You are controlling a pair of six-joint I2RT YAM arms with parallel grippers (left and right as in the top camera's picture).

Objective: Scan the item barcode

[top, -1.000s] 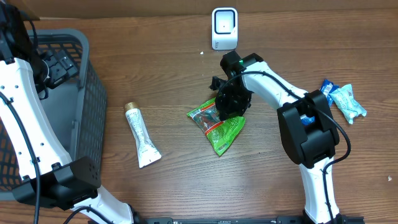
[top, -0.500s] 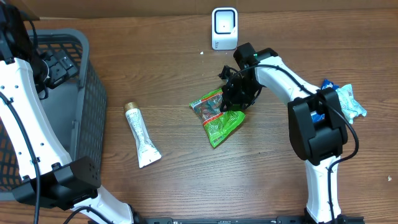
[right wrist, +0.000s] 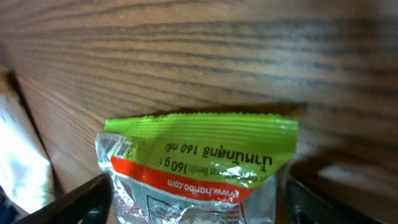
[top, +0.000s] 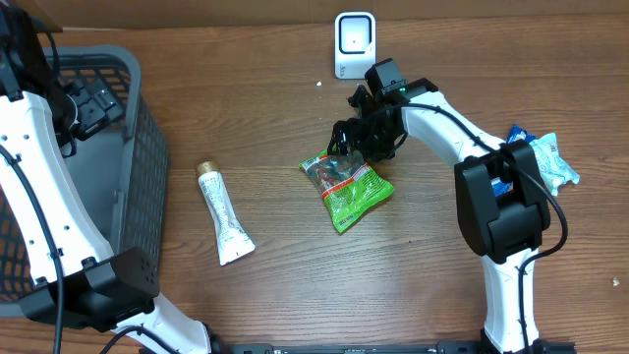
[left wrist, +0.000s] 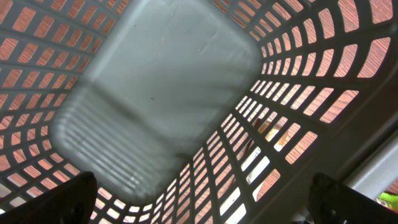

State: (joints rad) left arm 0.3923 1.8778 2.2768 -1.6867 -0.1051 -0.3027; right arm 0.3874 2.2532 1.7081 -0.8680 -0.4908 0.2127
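The item, a green and orange snack packet, lies flat on the wooden table. My right gripper hovers at its far end, open. In the right wrist view the packet lies between the spread fingers with its printed back up, and the gripper does not clamp it. The white barcode scanner stands at the back, just beyond the right arm. My left gripper is open above the grey basket, nothing between its fingers.
The grey mesh basket fills the left side under the left arm. A white tube lies between basket and packet. Blue and teal packets lie at the right edge.
My right gripper has gone from shut on the packet to open and shifted toward the scanner. The packet now lies flat on the table. The left arm has not moved.
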